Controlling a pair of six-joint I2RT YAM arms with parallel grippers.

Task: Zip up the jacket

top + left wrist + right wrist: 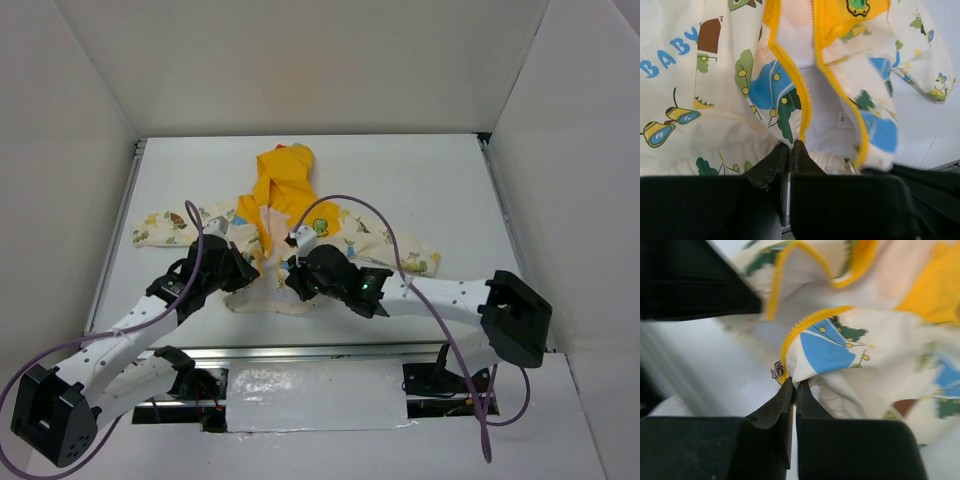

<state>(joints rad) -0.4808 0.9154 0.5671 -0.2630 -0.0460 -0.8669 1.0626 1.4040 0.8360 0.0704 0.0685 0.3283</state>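
Observation:
The cream jacket (330,235) with cartoon prints lies open on the table, its yellow hood (282,172) pointing away from me. My left gripper (243,268) is shut on the jacket's bottom hem at the foot of the left yellow zipper edge (801,95). My right gripper (297,283) is shut on the bottom corner of the other front panel (827,347), right beside the small metal zipper slider (777,369). The two zipper edges stand apart, showing the white lining (822,107). A green patch (858,7) shows on the yellow part.
White walls enclose the table (420,170) on three sides. The jacket's sleeves (165,226) spread out to left and right. A purple cable (360,205) arcs over the right arm. A metal rail (300,350) runs along the near table edge.

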